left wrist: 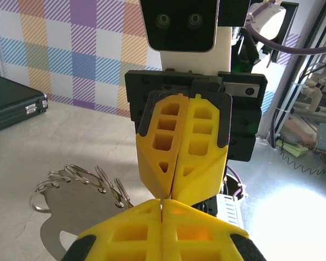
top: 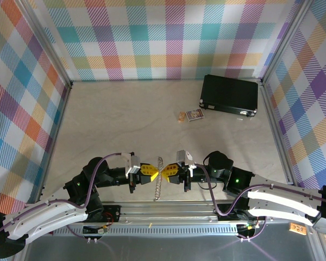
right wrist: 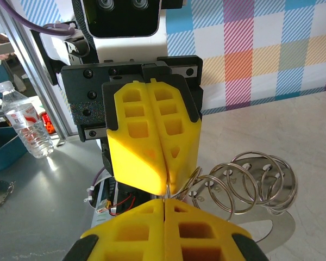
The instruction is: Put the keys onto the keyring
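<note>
The keyring point(top: 158, 187) is a silver metal piece carrying several wire rings, and it hangs between the two grippers just above the table's near edge. My left gripper point(top: 157, 172) and right gripper point(top: 163, 172) meet tip to tip, each shut on its upper part. In the left wrist view, the left gripper point(left wrist: 163, 202) pinches a thin metal edge, and the keyring's rings point(left wrist: 81, 182) fan out to the left. Seen from the right wrist, the right gripper point(right wrist: 164, 201) clamps a ring wire, and the keyring's rings point(right wrist: 250, 179) spread to the right. The keys are out of view.
A black rectangular case point(top: 230, 95) lies at the back right near the wall. A small printed card point(top: 194, 115) with a tan bit point(top: 181, 116) lies in front of it. Checked walls close in three sides of the beige tabletop point(top: 119, 125).
</note>
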Controlling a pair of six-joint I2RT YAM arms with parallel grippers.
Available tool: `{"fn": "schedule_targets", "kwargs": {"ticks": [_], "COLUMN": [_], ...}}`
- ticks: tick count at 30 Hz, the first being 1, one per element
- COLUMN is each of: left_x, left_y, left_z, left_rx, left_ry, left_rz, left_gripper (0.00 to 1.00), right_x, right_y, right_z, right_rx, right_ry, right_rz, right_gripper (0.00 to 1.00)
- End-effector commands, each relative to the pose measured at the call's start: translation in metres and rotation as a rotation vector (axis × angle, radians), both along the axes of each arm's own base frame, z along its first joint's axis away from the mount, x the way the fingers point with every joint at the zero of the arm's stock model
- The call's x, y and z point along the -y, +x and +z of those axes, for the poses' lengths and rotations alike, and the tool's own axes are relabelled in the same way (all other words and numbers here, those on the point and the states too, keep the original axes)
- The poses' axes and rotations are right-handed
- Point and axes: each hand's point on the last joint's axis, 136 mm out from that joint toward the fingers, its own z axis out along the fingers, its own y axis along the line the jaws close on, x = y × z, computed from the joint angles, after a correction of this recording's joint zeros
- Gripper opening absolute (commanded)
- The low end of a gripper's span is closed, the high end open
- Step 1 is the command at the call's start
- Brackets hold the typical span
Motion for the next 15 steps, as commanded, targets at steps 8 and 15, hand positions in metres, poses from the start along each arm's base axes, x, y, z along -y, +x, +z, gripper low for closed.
{"fn": "schedule_targets", "kwargs": {"ticks": [8,15], "left_x": [0.0026,0.0033], "left_y": [0.0003,0.0009], "left_z": [0.0166,0.0171], "left_rx": [0.037,0.039], "left_ry": [-0.034,-0.036], "left_rz": [-0.003,-0.003], "left_gripper": [0.00,0.00], "right_x": [-0.0055,-0.0064], "right_y": [-0.0165,-0.0163], "right_z": [0.0307,0.0311], "right_rx": [0.047,0.051], "right_ry": [0.073,0.070], "right_rz": [0.098,0.099], "right_gripper": [0.00,0.00]}}
